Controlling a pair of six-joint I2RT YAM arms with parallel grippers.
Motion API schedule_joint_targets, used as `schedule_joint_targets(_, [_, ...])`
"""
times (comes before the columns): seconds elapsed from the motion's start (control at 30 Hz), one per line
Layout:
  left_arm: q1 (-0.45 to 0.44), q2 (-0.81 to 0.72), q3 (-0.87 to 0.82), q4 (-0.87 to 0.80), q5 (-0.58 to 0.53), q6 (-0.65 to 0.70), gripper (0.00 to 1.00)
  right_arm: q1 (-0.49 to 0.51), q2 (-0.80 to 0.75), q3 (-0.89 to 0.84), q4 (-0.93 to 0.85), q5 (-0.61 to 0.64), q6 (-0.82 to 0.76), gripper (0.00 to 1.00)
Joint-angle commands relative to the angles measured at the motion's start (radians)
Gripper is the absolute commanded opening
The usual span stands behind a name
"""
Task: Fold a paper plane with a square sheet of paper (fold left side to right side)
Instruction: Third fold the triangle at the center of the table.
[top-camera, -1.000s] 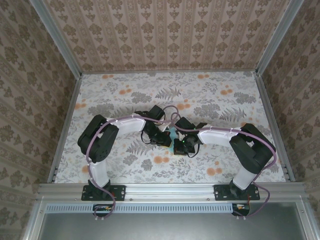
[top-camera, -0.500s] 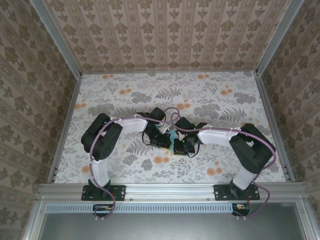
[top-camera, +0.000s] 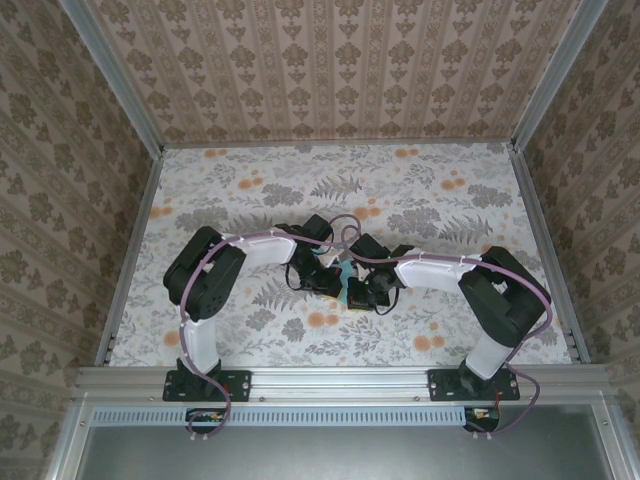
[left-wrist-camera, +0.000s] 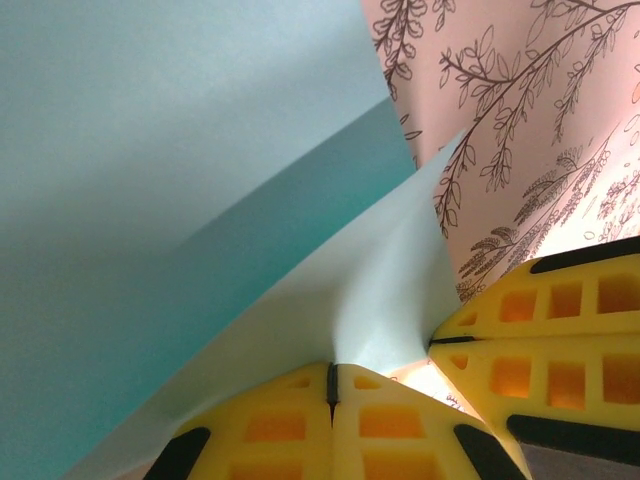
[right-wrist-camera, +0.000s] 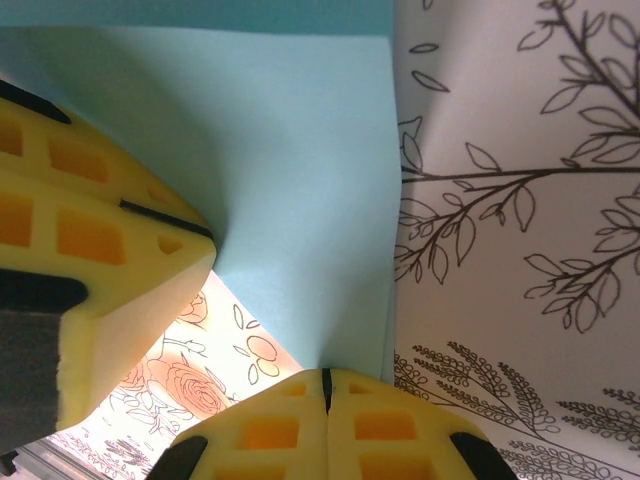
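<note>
left gripper (left-wrist-camera: 332, 378): two yellow fingers pressed flat together, closed on the lower edge of the light blue sheet of paper (left-wrist-camera: 190, 190); the sheet rises from the pinch in a bent, curving sweep, one layer arching over another; right gripper (right-wrist-camera: 325, 382): its yellow fingers likewise closed, gripping a corner of the same sheet, with lit counter visible underneath the raised paper; each wrist camera shows the other gripper's fingertips just beside its own, against the paper; past the sheet's straight edge lies the counter (right-wrist-camera: 520, 200), white with dark leaf and branch drawings and orange flowers; from above, the two grippers meet near the middle of the counter; the left arm (top-camera: 250, 248) and right arm (top-camera: 440, 270) bend inward, and their black wrists crowd over the paper and hide most of it, leaving small slivers of blue between them; patterned brown walls (top-camera: 340, 70) enclose three sides; a metal rail (top-camera: 340, 382) carries the arm bases at the near edge
</note>
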Motion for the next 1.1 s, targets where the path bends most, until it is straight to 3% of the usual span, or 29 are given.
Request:
schedule_joint_targets(0.0, [0.032,0.010,-0.001,-0.054,-0.135,0.050,0.04,-0.002,0.045,-0.022,-0.095,0.072,-0.007,0.00])
schedule_joint_targets(0.97, [0.225,-0.099,0.018,-0.174,-0.217,0.177,0.06,-0.004,0.009,-0.020,-0.041,0.039,-0.020,0.00])
schedule_joint_targets(1.07, [0.232,-0.146,0.015,-0.170,-0.193,0.154,0.12,-0.005,-0.039,-0.014,0.003,0.033,-0.039,0.07])
